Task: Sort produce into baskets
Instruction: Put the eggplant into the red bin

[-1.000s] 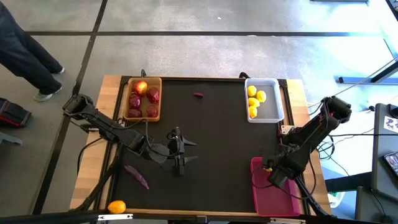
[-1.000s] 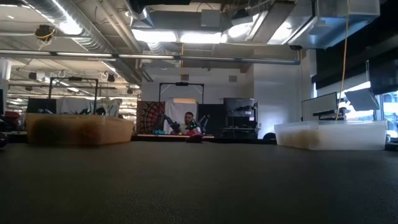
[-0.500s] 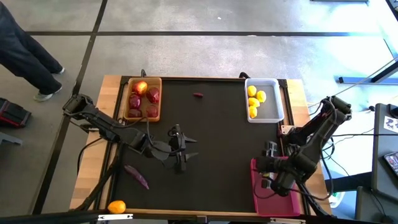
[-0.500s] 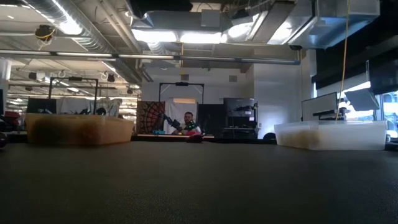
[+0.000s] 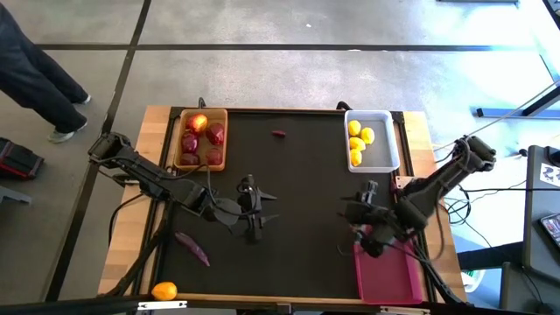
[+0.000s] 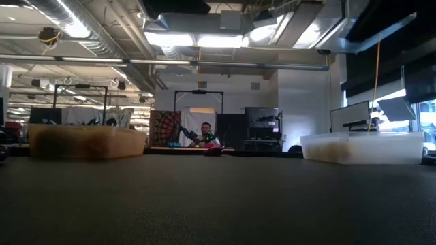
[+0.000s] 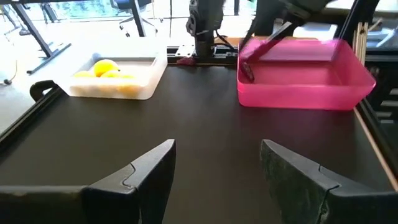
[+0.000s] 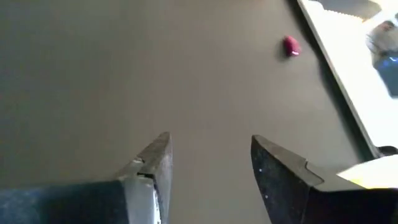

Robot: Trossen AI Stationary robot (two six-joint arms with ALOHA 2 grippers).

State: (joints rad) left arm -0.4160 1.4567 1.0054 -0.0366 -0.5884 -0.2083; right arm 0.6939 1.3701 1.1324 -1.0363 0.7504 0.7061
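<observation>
Right claw (image 5: 357,210) open, empty, just beside pink basket (image 5: 389,276); purple piece (image 5: 279,134) well apart.

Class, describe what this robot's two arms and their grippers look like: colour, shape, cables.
Both arms are dark, almost black, built of slim jointed segments with black cables trailing from them. The left gripper and right gripper each end in two flat, tapered dark fingers. In the right wrist view, the fingers' inner edges look paler grey.
</observation>
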